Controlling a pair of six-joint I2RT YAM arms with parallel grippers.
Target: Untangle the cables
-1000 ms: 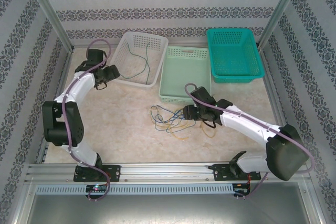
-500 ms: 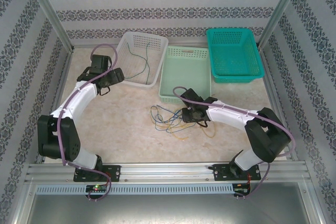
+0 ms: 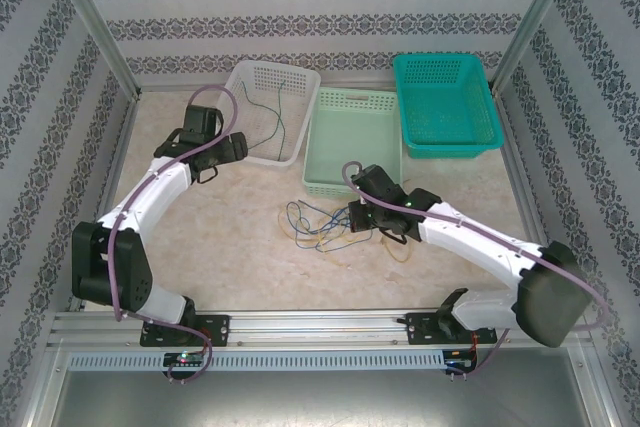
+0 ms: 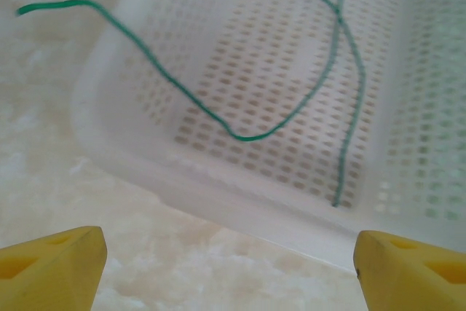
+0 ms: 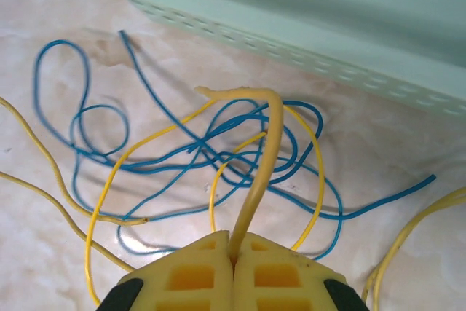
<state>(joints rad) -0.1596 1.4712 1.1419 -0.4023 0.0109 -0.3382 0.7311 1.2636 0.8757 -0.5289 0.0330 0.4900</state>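
Blue and yellow cables point(image 3: 325, 227) lie tangled on the desk point(image 3: 230, 237) just before the mint basket point(image 3: 345, 190); the right hand point(image 5: 234, 249) there pinches one yellow cable point(image 5: 263, 158). Left of that basket, the left hand point(image 4: 231, 249) gapes empty near a green cable point(image 4: 240, 136).

White arms point(image 3: 160, 187), black joints point(image 3: 100, 259), purple cables point(image 3: 211, 89) alongside, yellow end effector fingers point(image 5: 186, 274)

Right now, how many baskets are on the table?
3. The white basket stands at the back left, the pale green basket in the middle, and the teal basket at the back right. No other seems to be hidden.
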